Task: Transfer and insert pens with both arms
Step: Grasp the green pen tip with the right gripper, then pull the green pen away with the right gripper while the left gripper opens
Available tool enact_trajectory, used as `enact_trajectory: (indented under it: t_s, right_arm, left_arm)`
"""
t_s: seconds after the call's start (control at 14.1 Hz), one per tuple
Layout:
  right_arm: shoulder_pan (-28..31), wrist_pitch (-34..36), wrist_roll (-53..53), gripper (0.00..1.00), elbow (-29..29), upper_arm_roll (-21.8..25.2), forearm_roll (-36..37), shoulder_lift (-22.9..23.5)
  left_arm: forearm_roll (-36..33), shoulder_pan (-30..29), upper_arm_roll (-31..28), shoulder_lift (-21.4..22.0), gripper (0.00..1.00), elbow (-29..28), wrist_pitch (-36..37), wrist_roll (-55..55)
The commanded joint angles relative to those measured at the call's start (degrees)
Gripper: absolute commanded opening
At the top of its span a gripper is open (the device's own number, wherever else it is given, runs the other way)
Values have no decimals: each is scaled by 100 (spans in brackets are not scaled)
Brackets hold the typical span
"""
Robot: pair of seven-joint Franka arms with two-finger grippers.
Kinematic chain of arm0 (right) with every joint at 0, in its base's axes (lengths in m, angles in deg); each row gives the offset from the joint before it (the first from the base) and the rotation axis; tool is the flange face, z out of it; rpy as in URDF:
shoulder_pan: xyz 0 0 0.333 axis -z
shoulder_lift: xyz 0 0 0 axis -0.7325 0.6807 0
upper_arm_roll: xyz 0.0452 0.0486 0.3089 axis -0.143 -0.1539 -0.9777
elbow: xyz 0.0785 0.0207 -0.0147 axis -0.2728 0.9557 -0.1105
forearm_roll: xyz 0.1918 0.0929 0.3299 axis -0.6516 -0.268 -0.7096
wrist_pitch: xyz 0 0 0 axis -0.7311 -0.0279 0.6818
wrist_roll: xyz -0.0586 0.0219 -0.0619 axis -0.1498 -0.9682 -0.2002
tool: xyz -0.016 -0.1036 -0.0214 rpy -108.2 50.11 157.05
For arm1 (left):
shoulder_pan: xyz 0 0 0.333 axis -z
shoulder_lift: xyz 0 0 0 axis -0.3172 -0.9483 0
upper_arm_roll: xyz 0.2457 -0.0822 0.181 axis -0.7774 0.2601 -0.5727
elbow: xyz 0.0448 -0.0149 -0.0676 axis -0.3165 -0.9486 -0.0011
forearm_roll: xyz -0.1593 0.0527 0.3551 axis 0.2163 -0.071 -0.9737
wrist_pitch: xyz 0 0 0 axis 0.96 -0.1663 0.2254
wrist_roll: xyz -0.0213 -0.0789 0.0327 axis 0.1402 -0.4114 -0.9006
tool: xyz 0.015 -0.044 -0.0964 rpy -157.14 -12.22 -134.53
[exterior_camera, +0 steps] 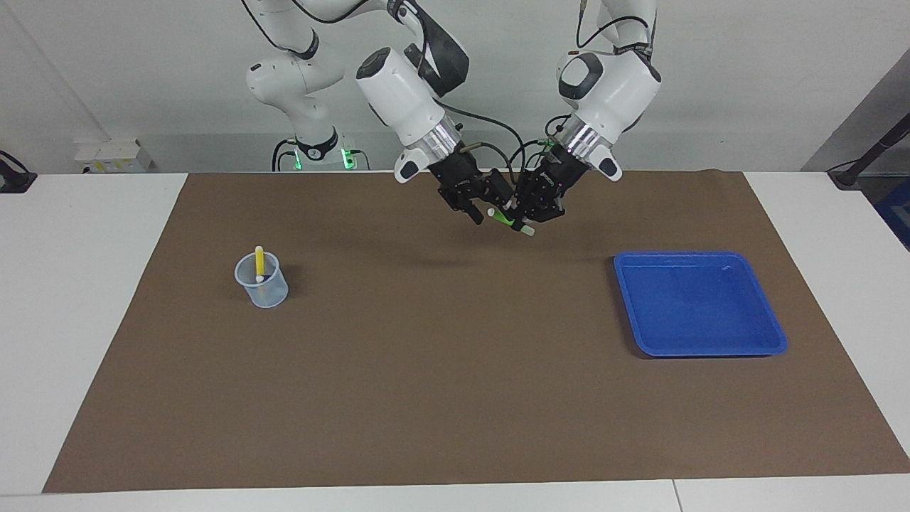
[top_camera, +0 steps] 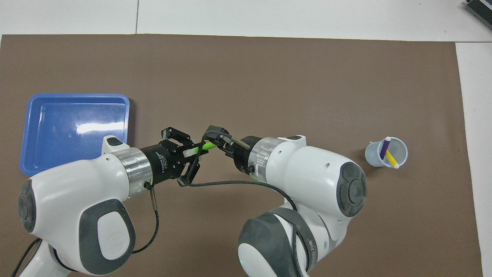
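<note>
The tray [exterior_camera: 700, 348] looks like shiny blue plastic. The cup [exterior_camera: 270, 291] is see-through plastic. The brown mat [exterior_camera: 426, 398] looks dull and smooth, like paper. The arms have glossy white shells and shiny metal rings.

The left gripper [top_camera: 191, 151] clamps the green pen [top_camera: 203, 147] over the brown mat [top_camera: 269, 84] — the right gripper [top_camera: 217, 140] meets the pen's other end. A blue tray [top_camera: 125, 115] sits beside the left gripper; purple [top_camera: 384, 149] and yellow [top_camera: 391, 158] pens stand in a cup [top_camera: 374, 161].
</note>
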Motion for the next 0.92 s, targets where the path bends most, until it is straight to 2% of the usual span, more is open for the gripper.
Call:
enact_trajectory:
  t_s: [0.0,0.14,0.28,0.5,0.57,0.85]
  right_arm:
    - [30,222,-36,71,-39,-34,-104,-46]
    - [30,249,34,61,-39,-34,-104,-73]
    - [39,275,61,46,-48,-34,-104,-82]
    - [100,424,78,16,-66,-8,-121,-143]
    - [127,442,78,1,-66,-8,-122,-169]
    - [197,433,78,0,-66,1,-288,-187]
  left_arm:
    - [111,104,-53,214,0,-185,-86,-70]
    - [111,104,-53,223,0,-176,-78,-70]
    - [111,104,-53,223,0,-176,-69,-70]
    - [111,104,-44,232,0,-176,-69,-70]
    - [111,104,-44,249,0,-185,-69,-70]
    - [111,157,-53,267,0,-185,-51,-123]
